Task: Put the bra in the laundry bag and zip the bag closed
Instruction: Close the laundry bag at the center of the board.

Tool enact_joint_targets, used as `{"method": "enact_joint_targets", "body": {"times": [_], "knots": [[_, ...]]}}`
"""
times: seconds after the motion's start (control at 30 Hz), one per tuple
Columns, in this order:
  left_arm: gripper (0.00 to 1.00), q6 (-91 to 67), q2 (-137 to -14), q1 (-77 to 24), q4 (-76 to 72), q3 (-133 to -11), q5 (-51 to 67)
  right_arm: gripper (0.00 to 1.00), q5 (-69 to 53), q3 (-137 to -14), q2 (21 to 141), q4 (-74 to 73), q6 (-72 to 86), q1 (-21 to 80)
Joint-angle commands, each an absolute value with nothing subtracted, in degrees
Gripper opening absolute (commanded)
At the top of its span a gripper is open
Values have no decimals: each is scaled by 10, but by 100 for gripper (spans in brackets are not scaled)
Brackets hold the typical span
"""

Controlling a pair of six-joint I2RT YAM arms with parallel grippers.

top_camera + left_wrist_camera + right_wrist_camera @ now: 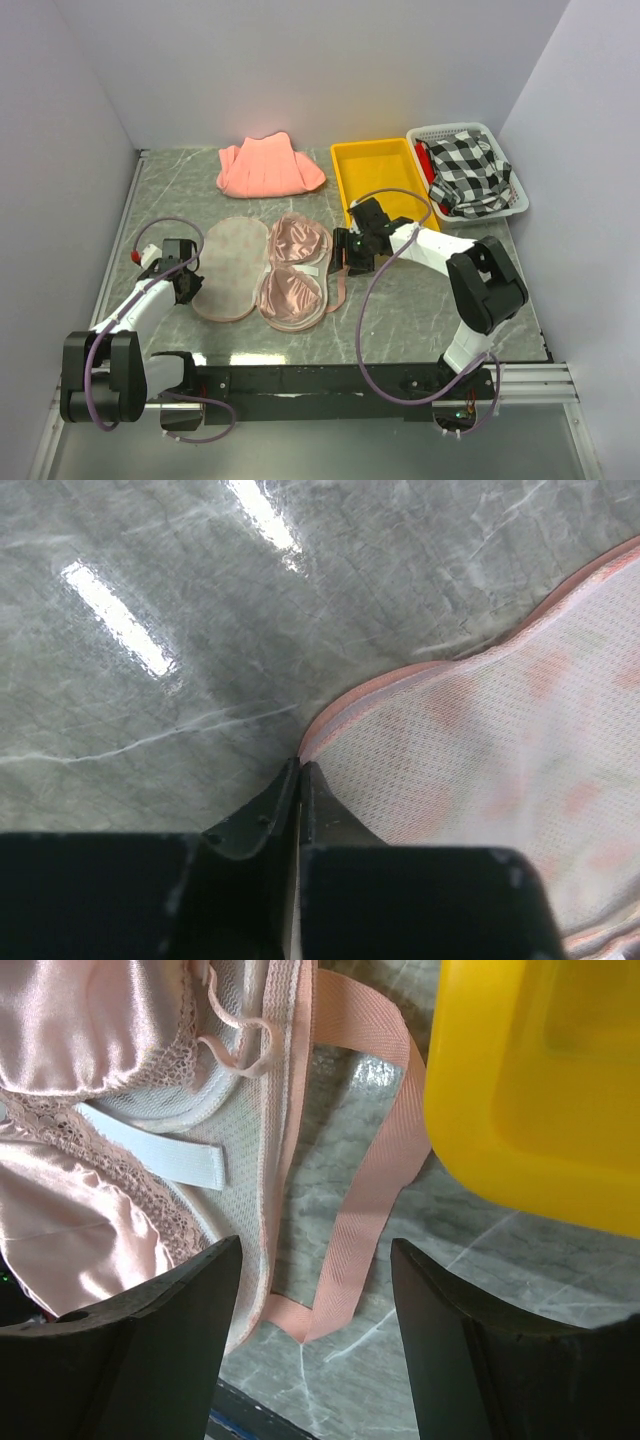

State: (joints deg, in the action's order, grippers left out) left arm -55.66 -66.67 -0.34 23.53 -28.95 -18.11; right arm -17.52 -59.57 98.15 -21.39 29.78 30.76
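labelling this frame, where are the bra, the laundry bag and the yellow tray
bra (298,246): top external view, on the upper satin cup
laundry bag (230,268): top external view, on the bare half beside the bra
yellow tray (385,178): top external view, on its bare floor

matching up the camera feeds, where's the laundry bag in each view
top external: centre-left, laundry bag lying open, bra in its right half
left wrist: right side, pink-edged mesh
right wrist: upper left, mesh under the bra
shared landmark: grey marbled tabletop beneath it
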Motion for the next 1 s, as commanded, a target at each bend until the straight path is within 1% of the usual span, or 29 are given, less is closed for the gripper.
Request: {"method": "enact_joint_targets", "body": {"times": [0.0,0.03,0.23,0.47,0.57,0.97], "knots": [[3,-570,-661,-2,243,-290,-193,69,-184,-615,1000,-192,299,308],[1,-571,-662,-2,244,-291,-194,68,-185,-617,1003,-192,298,308],[1,-572,-644,-2,259,-297,-194,69,-187,-625,1016,-188,299,308],[1,-547,-558,-2,277,-318,-179,68,-168,-641,1029,-185,310,308],[1,-531,-534,-2,278,-329,-161,68,-166,-649,1039,-188,310,308],[1,-473,-484,-15,236,-340,-24,68,-184,-661,1050,-179,317,308]]}}
